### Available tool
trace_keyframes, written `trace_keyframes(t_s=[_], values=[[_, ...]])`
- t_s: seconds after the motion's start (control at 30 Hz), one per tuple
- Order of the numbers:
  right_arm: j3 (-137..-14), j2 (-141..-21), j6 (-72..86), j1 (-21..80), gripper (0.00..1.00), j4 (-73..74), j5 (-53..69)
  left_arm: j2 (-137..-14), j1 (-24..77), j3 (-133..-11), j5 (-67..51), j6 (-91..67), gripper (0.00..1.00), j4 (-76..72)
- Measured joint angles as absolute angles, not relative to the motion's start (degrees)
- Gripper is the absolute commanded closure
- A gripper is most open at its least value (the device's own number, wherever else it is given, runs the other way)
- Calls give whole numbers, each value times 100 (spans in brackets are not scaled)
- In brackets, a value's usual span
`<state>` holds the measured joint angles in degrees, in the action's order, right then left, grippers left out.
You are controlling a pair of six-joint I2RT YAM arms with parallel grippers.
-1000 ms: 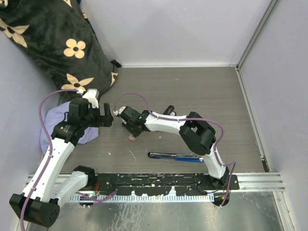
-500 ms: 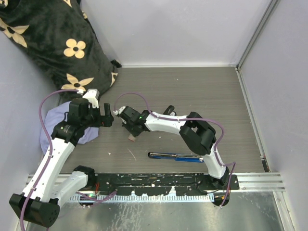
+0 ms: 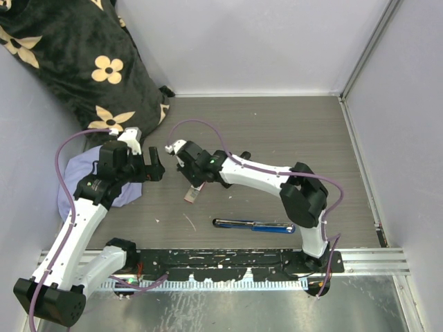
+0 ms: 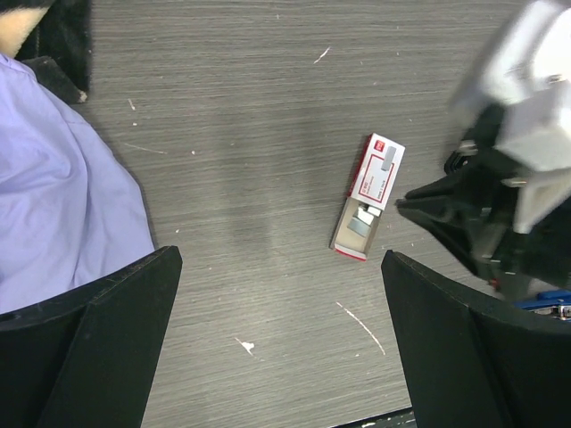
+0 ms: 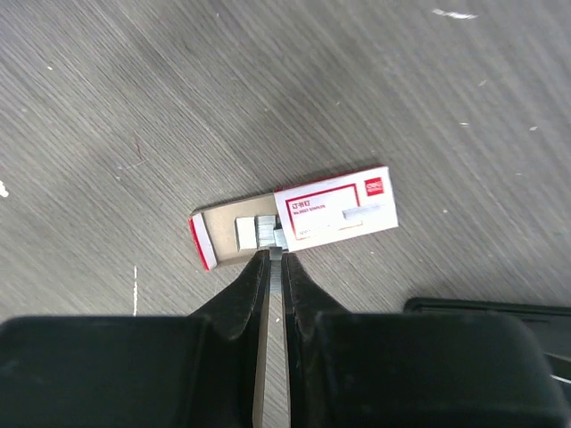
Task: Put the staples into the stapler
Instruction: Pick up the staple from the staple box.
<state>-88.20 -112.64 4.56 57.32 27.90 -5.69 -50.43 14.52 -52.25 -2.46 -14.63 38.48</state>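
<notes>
A lilac cloth (image 4: 62, 214) lies at the far left of the grey table (image 3: 277, 138). My left gripper (image 4: 278, 263) hovers beside it, its jaws spread wide and holding nothing.

Just right of that, the box (image 5: 337, 212) of staples lies flat on the table. It is white with a red label, and its tray is slid partway out of the sleeve. A silver strip (image 5: 259, 230) sits in the exposed tray.

My right gripper (image 5: 275, 254) points down at the tray's near edge. Its jaws are almost shut, and they appear to pinch the end of the strip, though the hold is thin and hard to confirm.

Further right and nearer my bases, the stapler (image 3: 252, 225) lies on its side, apart from the box.

The risks I judge from here:
- The strip could snap or slip, because the grip is only on its tip.
- The light box could lift or skid along with it, since nothing holds it down.
- The stapler looks closed, so it may not accept staples yet.
</notes>
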Motion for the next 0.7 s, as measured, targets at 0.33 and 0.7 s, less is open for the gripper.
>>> trace_keyframes(t_s=[0.33, 0.7], values=[[-7929, -10372, 440, 5680, 88, 2882, -945, -5050, 1452, -5225, -246, -1481, 2, 3839], [-7144, -10361, 528, 5680, 88, 3118, -1411, -5048, 1452, -5225, -248, -1542, 2, 3837]])
